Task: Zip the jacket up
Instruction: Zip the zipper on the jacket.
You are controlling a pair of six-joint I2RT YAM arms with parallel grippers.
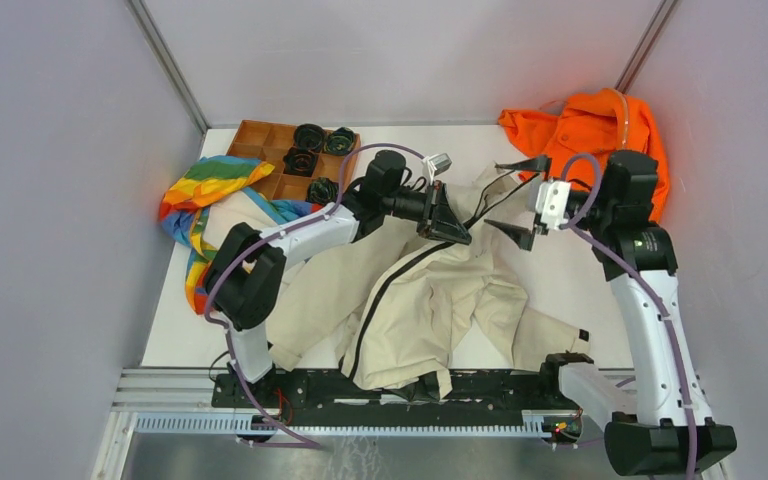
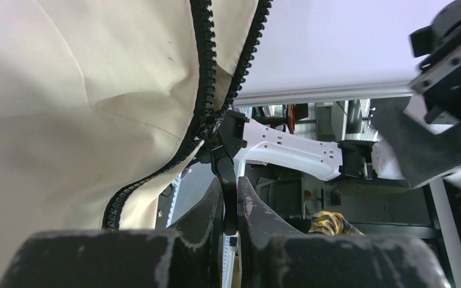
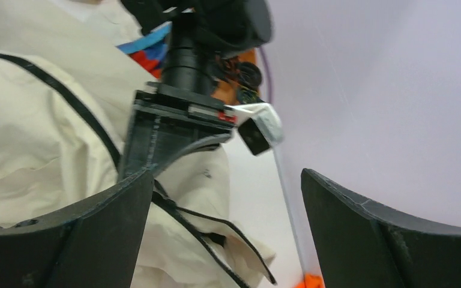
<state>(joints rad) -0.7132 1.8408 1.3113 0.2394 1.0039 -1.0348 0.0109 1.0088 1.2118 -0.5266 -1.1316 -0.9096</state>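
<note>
The beige jacket point(image 1: 430, 300) lies crumpled on the table between the arms, its dark zipper running down the front. My left gripper point(image 1: 452, 222) hovers over its upper part. In the left wrist view the black zipper pull point(image 2: 228, 180) hangs from the slider point(image 2: 219, 135) and is pinched between my left gripper's point(image 2: 231, 189) fingers; the two rows of teeth part on the side of the slider away from the gripper. My right gripper point(image 1: 520, 198) stands wide open just right of the collar, holding nothing. In the right wrist view the jacket point(image 3: 30, 132) lies beyond the right gripper point(image 3: 225, 180).
A bright orange garment point(image 1: 600, 130) is heaped at the back right corner. A rainbow-striped cloth point(image 1: 205, 190) lies at the left, partly under the jacket. A brown compartment tray point(image 1: 260, 135) with several black round items sits at the back left. A metal rail point(image 1: 360, 410) runs along the near edge.
</note>
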